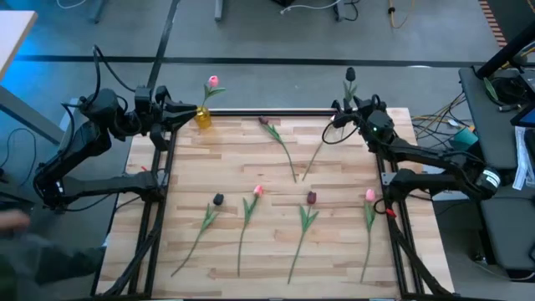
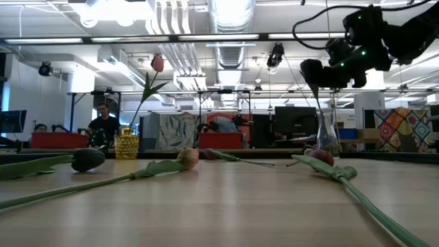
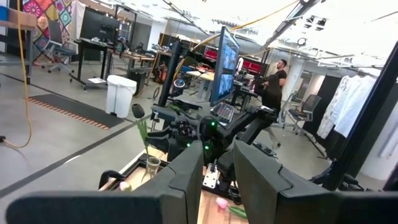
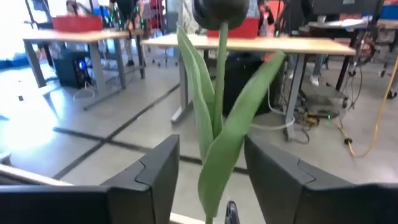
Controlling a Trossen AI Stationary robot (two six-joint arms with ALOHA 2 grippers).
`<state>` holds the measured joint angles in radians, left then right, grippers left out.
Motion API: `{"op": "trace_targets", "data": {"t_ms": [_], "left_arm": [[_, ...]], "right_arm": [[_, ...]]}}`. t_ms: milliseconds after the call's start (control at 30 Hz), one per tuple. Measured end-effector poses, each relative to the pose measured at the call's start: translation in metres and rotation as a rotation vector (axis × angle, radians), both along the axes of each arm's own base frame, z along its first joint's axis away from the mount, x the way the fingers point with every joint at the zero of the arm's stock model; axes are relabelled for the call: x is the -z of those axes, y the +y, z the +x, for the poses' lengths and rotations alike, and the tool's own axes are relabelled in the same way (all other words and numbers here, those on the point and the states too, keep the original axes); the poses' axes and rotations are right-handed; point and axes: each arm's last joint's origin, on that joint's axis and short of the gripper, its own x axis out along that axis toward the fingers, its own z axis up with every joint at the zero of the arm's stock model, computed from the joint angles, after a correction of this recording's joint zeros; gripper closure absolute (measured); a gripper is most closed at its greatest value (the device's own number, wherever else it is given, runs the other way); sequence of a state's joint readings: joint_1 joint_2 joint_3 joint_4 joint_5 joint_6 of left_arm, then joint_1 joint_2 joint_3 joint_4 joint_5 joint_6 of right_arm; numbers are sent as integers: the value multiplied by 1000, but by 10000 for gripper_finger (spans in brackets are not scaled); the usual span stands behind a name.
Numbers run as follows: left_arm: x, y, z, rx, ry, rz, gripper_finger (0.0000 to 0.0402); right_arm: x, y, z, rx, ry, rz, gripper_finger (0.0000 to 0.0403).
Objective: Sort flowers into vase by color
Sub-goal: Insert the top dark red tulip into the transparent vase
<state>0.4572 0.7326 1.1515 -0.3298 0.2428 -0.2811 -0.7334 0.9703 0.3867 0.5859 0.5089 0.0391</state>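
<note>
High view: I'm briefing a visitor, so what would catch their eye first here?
A pink tulip stands in a yellow vase at the table's far left corner, beside the left pincer. At the far right corner the right pincer stands open around a dark tulip. Six tulips lie on the wooden table.

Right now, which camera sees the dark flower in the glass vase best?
The right wrist view: the dark tulip fills it, stem and leaves between the right gripper's open fingers. The high view shows it tiny, the low view half hidden by the arm, the left wrist view far off.
</note>
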Motion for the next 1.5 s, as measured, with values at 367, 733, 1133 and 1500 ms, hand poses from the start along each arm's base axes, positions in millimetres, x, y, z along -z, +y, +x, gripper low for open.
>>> {"op": "trace_targets", "data": {"t_ms": [367, 733, 1133, 1500], "left_arm": [[0, 0, 0, 13, -4, -24, 325], [19, 3, 11, 65, 52, -39, 325], [53, 6, 21, 113, 105, -36, 325], [82, 2, 12, 94, 89, -38, 325]], "right_arm": [[-58, 6, -5, -20, 185, 185, 175], [-122, 22, -1, -355, 141, 287, 178], [-92, 57, 88, -662, 201, 497, 333], [-42, 35, 182, -646, 290, 712, 271]]}}
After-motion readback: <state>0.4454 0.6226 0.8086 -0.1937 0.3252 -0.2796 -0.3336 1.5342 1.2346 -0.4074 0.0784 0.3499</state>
